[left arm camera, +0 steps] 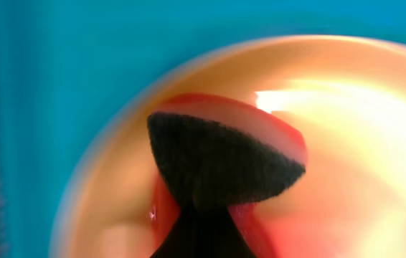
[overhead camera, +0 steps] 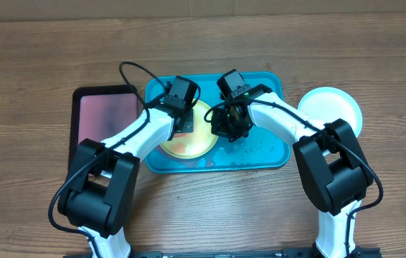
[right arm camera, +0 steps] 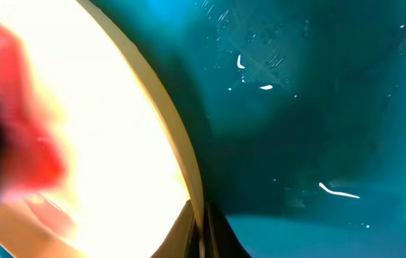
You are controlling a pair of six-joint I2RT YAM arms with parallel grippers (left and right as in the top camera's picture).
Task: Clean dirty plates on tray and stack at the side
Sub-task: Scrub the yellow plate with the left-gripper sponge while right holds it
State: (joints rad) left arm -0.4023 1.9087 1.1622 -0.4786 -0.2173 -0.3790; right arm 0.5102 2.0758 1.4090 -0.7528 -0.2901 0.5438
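Note:
A yellow-green plate (overhead camera: 189, 145) lies in the turquoise tray (overhead camera: 260, 154), left of its middle. My left gripper (overhead camera: 183, 117) is over the plate, shut on a dark sponge with a red layer (left arm camera: 217, 161) that presses on the plate (left arm camera: 353, 143). Red smear shows around the sponge. My right gripper (overhead camera: 229, 129) is shut on the plate's right rim; in the right wrist view its fingers (right arm camera: 201, 231) pinch the rim of the plate (right arm camera: 102, 122). A white plate (overhead camera: 332, 107) lies on the table right of the tray. The mint-blue plate is not in view.
A black-rimmed tray with a pinkish inside (overhead camera: 106, 118) lies directly left of the turquoise tray. The turquoise tray's right half (right arm camera: 318, 107) is wet with droplets. Both arms cross over the tray's side edges.

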